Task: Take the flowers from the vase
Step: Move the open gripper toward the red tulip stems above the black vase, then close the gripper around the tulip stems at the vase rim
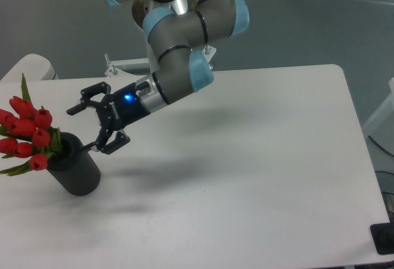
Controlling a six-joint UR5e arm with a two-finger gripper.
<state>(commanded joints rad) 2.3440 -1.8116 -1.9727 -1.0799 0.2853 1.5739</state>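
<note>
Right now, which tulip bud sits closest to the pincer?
The uppermost-right bud of the flowers, just above the vase rim. The open pincer faces it; the other buds lie further left or lower.

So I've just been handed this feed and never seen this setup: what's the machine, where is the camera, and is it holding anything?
It is one robot arm, grey with light blue joint caps, mounted at the far edge of a white table. A single fixed camera looks down from the front, above the table. The arm ends in a black gripper with two fingers, spread open and holding nothing. It hangs just right of the flowers, red tulips standing in a black vase near the table's left edge.
</note>
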